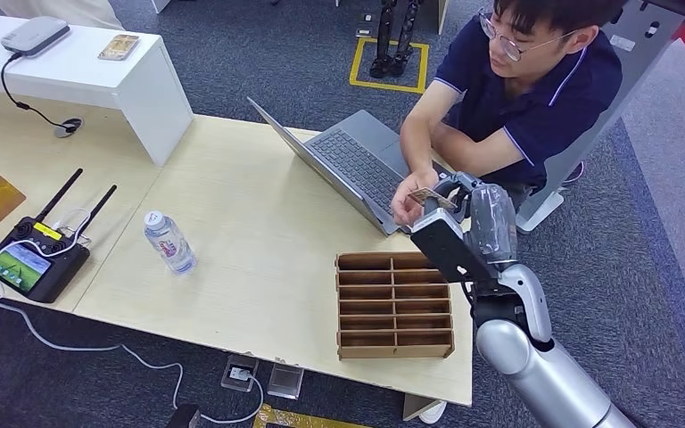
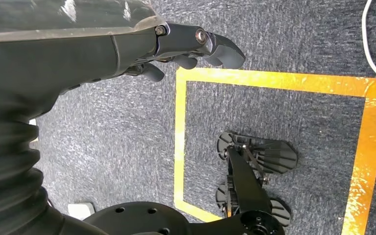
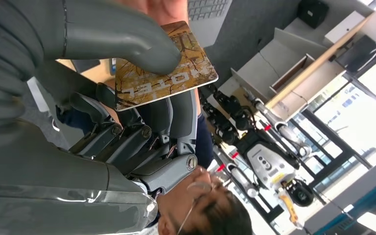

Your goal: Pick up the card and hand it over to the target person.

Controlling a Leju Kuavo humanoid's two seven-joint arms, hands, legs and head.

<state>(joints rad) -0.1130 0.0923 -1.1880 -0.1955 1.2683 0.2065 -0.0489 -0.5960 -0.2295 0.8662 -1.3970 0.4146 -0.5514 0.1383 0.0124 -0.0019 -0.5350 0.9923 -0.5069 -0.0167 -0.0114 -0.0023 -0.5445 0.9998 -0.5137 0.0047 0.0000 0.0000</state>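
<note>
card (image 3: pixel 164 66) pinched in right hand (image 3: pixel 127 98), seemingly touching person's hand (image 1: pixel 404 207)

In the head view the right hand (image 1: pixel 460 201) hides most of the card (image 1: pixel 428 196), which shows as a thin sliver at its 9 o'clock. In the right wrist view the thumb covers part of the card's printed face, and the fingers (image 3: pixel 127 134) lie behind it. The left hand (image 2: pixel 127 44) is cut off by the picture's edge. The tabletop (image 1: pixel 259 223) is cut at 9 o'clock.
</note>
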